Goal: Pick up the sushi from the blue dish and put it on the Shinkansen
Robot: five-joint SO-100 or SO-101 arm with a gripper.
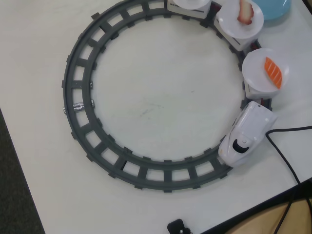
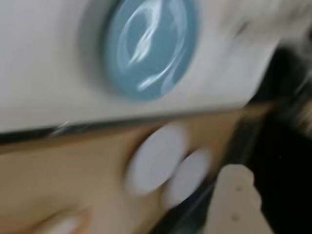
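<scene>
One orange, pale-striped sushi (image 1: 273, 72) lies on the Shinkansen (image 1: 246, 134) carriage plate.

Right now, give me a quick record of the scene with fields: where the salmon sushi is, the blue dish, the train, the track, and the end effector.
salmon sushi: lying on the white plate of the carriage right behind the train's nose
other sushi: red-and-white piece on the next carriage's plate
blue dish: empty in the wrist view; only its edge shows at the top right of the overhead view
train: on the track, at the right side of the overhead view
track: dark grey ring on the white table
end effector: not clearly visible; wrist view is motion-blurred
</scene>
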